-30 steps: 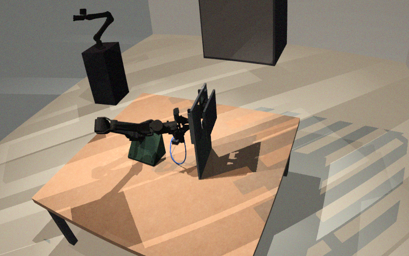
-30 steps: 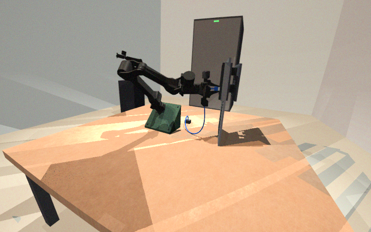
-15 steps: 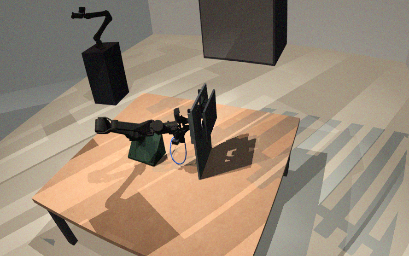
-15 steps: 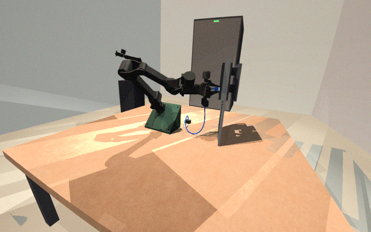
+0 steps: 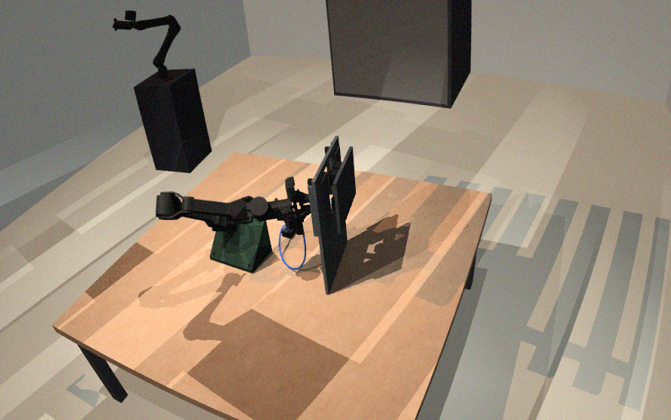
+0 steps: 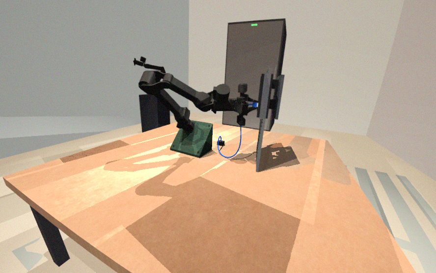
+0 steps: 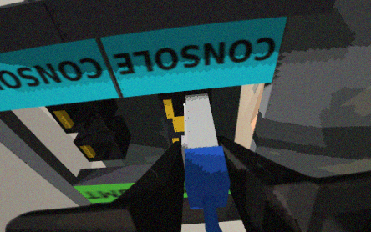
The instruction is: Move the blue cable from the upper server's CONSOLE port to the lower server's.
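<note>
The blue plug has a pale grey front part that points into a dark opening with gold contacts, beside the turquoise CONSOLE label, which reads upside down in the wrist view. How deep the plug sits, and whether this is the upper or lower server, I cannot tell. My gripper is shut on the plug, one finger on each side, close to the upright panel. The blue cable hangs in a loop below the gripper. The plug's tab is not clear.
A second CONSOLE label and two dark sockets lie left in the wrist view, with a green label below. The green wedge base stands left of the cable loop. A small black block is at the cable's other end.
</note>
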Available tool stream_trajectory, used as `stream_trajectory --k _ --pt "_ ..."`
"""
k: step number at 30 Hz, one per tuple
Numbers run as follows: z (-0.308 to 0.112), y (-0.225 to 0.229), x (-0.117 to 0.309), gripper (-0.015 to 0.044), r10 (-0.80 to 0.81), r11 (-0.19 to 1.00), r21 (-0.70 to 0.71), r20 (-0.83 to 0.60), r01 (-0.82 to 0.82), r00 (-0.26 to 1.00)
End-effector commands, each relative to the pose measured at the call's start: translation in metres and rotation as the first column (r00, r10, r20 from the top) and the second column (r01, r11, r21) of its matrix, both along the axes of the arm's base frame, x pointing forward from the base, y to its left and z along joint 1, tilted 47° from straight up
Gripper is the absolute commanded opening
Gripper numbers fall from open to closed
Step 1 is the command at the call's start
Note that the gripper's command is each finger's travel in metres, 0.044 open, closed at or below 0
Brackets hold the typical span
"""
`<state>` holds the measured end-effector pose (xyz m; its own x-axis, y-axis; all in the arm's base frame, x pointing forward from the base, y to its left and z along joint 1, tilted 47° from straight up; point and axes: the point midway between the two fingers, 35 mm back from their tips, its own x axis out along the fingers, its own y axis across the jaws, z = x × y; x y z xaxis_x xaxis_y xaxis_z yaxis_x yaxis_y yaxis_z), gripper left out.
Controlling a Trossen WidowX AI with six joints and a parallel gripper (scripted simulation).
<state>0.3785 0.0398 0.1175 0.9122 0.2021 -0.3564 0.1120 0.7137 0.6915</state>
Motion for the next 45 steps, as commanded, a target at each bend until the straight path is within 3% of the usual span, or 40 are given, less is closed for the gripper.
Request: stream_trajectory --k 1,45 --pt "0.0023 0.0007 0.0024 0.0000 0.006 1.000 -0.001 0.006 -0.006 1.000" --pt "0.0054 0.0005 0.0031 0.0000 0.016 1.000 0.001 0.005 -0.016 1.000"
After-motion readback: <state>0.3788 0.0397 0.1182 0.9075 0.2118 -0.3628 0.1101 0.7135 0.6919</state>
